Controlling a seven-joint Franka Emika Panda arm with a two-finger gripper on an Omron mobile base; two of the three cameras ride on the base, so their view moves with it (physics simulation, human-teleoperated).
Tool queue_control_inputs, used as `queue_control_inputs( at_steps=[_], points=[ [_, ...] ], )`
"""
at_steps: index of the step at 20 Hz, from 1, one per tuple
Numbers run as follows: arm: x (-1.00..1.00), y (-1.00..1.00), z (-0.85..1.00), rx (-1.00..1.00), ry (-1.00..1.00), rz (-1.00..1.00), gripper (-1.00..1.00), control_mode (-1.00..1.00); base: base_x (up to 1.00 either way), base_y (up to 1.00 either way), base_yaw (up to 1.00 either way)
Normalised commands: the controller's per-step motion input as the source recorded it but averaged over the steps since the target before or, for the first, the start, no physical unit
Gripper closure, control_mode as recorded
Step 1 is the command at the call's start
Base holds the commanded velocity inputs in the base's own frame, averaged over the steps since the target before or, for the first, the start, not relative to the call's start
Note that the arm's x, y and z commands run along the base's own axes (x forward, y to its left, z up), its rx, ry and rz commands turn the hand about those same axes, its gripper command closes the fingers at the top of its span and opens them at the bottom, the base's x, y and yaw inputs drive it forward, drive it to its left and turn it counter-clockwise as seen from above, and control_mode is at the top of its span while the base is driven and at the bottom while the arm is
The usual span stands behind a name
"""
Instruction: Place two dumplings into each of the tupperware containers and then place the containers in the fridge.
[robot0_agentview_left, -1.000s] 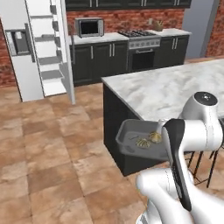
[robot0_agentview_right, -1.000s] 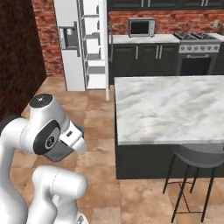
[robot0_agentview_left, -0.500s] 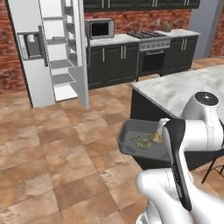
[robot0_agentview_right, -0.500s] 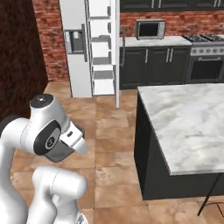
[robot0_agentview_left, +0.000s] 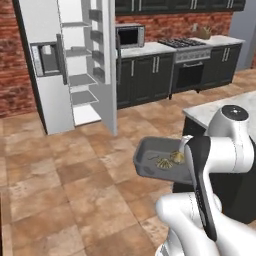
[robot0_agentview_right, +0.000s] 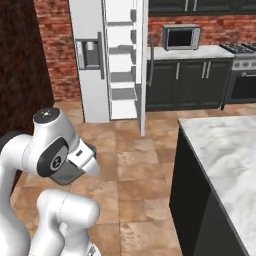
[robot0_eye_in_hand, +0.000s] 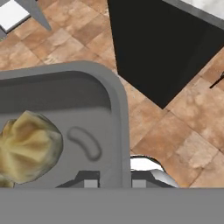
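Tool (robot0_eye_in_hand: 111, 183) clamped on the rim of a grey container (robot0_agentview_left: 155, 159) with two dumplings (robot0_agentview_left: 170, 160), held above the floor, well apart from the open fridge (robot0_agentview_left: 65, 75).

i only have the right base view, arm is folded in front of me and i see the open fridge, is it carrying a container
Observer: Yes. In the left base view a grey tupperware container is held out level above the tiled floor.
Operator: anything in it
Observer: Two dumplings lie side by side near the end closest to the arm.
Operator: how is it gripped
Observer: The hand view shows the gripper with its jaws shut on the container's rim, one inside the wall and one outside.
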Motion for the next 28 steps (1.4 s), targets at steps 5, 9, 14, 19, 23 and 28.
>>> queue_control_inputs(
  at_steps=[5, 9, 14, 19, 23, 28],
  points=[
    [0.00, 0.00, 0.00, 0.00, 0.00, 0.00, 1.00, 1.00, 0.99, 0.34, 0.00],
    [0.00, 0.00, 0.00, 0.00, 0.00, 0.00, 1.00, 1.00, 0.99, 0.20, 0.08],
    [0.00, 0.00, 0.00, 0.00, 0.00, 0.00, 1.00, 1.00, 0.98, 0.11, 0.13],
    [0.00, 0.00, 0.00, 0.00, 0.00, 0.00, 1.00, 1.00, 0.84, 0.05, 0.16],
    [0.00, 0.00, 0.00, 0.00, 0.00, 0.00, 1.00, 1.00, 0.72, 0.00, 0.18],
    [0.00, 0.00, 0.00, 0.00, 0.00, 0.00, 1.00, 1.00, 0.77, 0.00, 0.23]
  ],
)
